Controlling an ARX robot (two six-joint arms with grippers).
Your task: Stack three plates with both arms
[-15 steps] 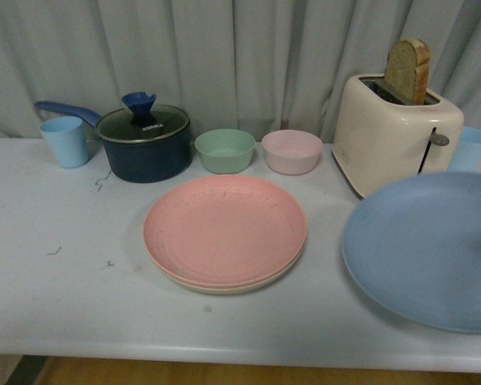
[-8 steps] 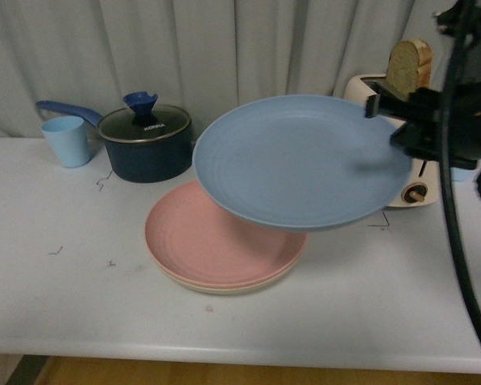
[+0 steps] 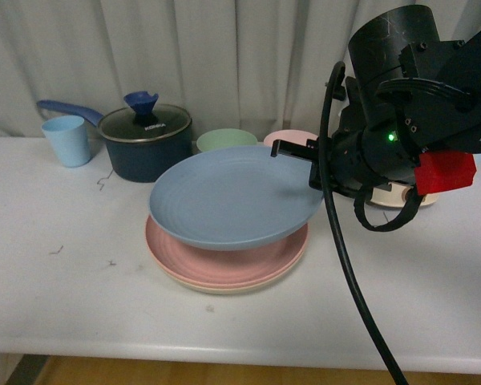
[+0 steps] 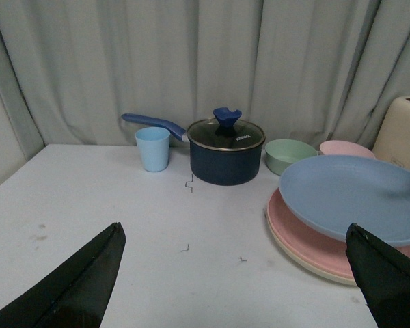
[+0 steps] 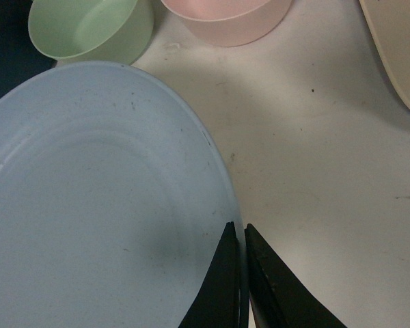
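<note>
At 3 o'clock on blue plate [image 3: 232,196], our right gripper [image 5: 238,227] pinches its rim; released this tilted, we risk it skidding off pink plate [image 3: 224,261].

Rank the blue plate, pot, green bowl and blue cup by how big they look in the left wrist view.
Largest: blue plate, though it is nearest the camera.
Next: pot.
Smallest: green bowl and blue cup, about alike, so not ranked.

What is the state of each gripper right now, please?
Left gripper: open, holding nothing.
Right gripper: closed on the rim of the blue plate.
</note>
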